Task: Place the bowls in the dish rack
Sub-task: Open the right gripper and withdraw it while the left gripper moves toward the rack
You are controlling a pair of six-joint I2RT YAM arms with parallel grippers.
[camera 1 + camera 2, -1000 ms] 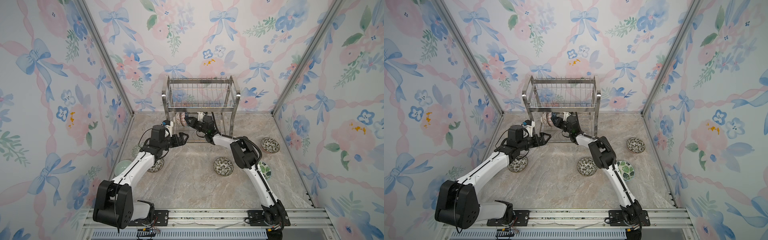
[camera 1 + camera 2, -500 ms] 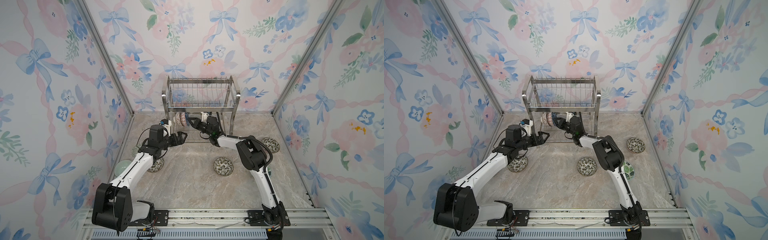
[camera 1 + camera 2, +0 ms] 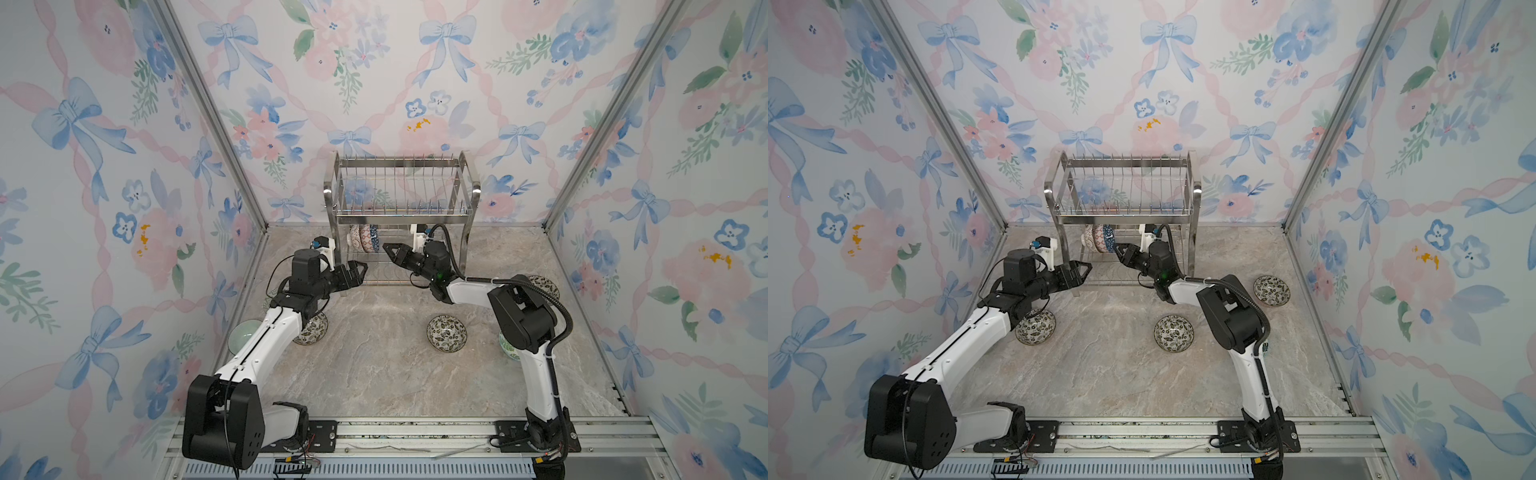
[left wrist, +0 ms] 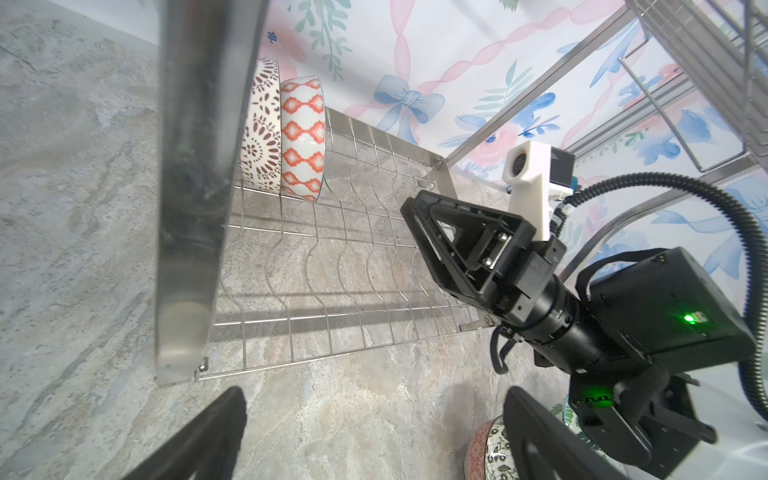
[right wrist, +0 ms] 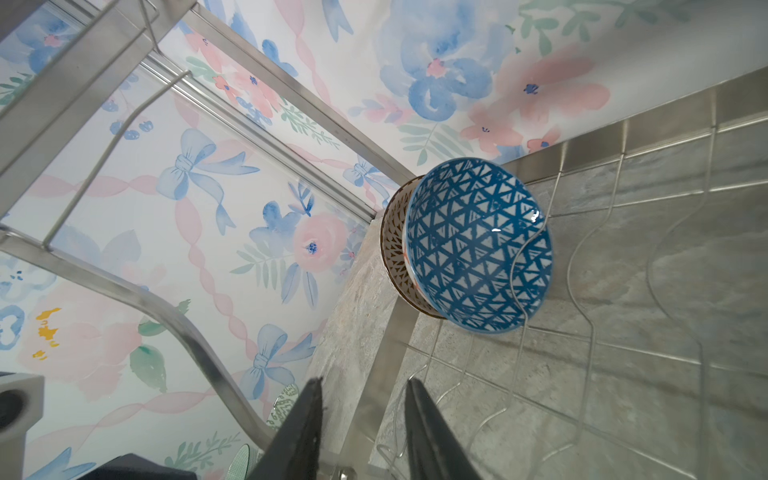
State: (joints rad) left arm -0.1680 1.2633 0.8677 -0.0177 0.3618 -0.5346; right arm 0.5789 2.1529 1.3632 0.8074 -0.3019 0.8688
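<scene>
Right claw (image 5: 361, 384), jaws part-open and holding nothing, points at the blue-white bowl (image 5: 478, 249), near but apart, which stands on edge in the lower tier of the dish rack (image 3: 401, 216) against two patterned bowls (image 4: 302, 137); left claw (image 3: 360, 271) gapes wide and empty by the rack's front leg; leafy bowls (image 3: 447, 333) sit apart on the surface (image 3: 374, 374)

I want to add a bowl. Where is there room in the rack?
In the dish rack, the lower shelf is bare from the blue triangle bowl to the right side frame. Its left end is crowded: three bowls packed together.
</scene>
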